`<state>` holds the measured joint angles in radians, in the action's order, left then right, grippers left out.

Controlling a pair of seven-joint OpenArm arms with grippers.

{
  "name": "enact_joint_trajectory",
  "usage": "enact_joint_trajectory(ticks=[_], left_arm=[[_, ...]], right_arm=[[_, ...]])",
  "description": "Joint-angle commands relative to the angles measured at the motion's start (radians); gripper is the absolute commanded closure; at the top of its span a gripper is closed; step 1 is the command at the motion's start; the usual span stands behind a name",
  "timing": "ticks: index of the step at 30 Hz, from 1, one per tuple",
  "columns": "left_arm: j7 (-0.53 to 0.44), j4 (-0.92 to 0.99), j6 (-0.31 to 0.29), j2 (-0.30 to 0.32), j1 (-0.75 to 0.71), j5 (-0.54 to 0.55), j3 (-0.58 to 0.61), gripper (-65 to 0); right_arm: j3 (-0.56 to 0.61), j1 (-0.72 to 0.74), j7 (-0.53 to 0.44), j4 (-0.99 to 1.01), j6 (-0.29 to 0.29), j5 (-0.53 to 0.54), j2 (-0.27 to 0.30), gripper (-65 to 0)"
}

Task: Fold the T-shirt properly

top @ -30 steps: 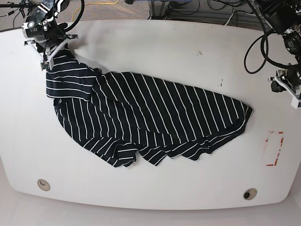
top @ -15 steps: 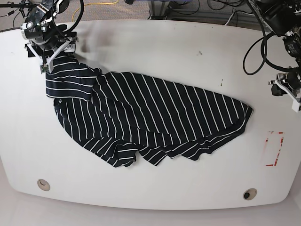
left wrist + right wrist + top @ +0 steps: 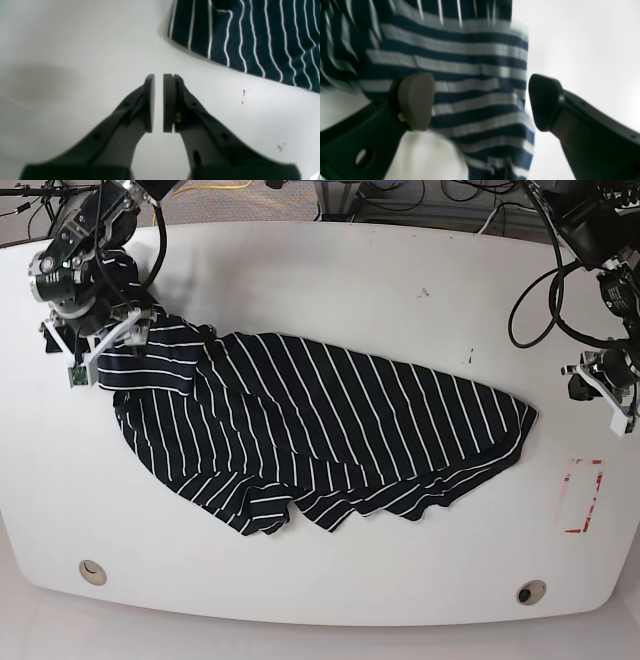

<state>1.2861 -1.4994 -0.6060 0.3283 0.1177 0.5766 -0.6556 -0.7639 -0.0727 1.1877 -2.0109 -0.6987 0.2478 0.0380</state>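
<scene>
A: In the left wrist view, the left end effector (image 3: pixel 158 100) hung nearly clenched, gripping nothing, over bare surface (image 3: pixel 75 50); the T-shirt (image 3: pixel 250 37) filled the upper right, cut off.

B: Right wrist view?

A: The right end effector (image 3: pixel 480 102) was spread, striped cloth between its pads, blurred.

B: Base view?

A: The T-shirt (image 3: pixel 320 435) lay crumpled at centre, probably released for regrasping.

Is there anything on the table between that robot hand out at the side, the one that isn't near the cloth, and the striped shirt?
Nothing but bare white table between the left gripper and the T-shirt, apart from tiny dark specks, as the base and left wrist views show.
</scene>
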Motion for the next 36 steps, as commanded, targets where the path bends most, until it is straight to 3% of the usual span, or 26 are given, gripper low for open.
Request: enact_joint_trajectory(ticks=[1, 11, 20, 27, 36], left_arm=[[-0.016, -0.016, -0.001, 0.002, 0.023, 0.019, 0.006, -4.4], [-0.016, -0.016, 0.001, 0.001, 0.023, 0.016, 0.006, -4.4], [-0.016, -0.016, -0.001, 0.001, 0.018, 0.018, 0.006, -4.4], [-0.016, -0.016, -0.002, 0.002, 0.018, 0.019, 0.006, -4.4], [-0.016, -0.016, -0.002, 0.002, 0.02, 0.019, 0.004, -4.4]], right_arm=[[-0.001, 0.064, -0.013, -0.007, 0.001, -0.032, 0.012, -56.9], [-0.001, 0.319, -0.039, 0.215, 0.001, -0.238, 0.023, -56.9], [-0.001, 0.495, -0.237, 0.632, 0.001, -0.305, 0.124, -56.8], [-0.001, 0.554, -0.409, 0.916, 0.001, -0.307, 0.199, -56.6], [-0.001, 0.557, -0.526, 1.093, 0.001, -0.305, 0.236, -56.6]])
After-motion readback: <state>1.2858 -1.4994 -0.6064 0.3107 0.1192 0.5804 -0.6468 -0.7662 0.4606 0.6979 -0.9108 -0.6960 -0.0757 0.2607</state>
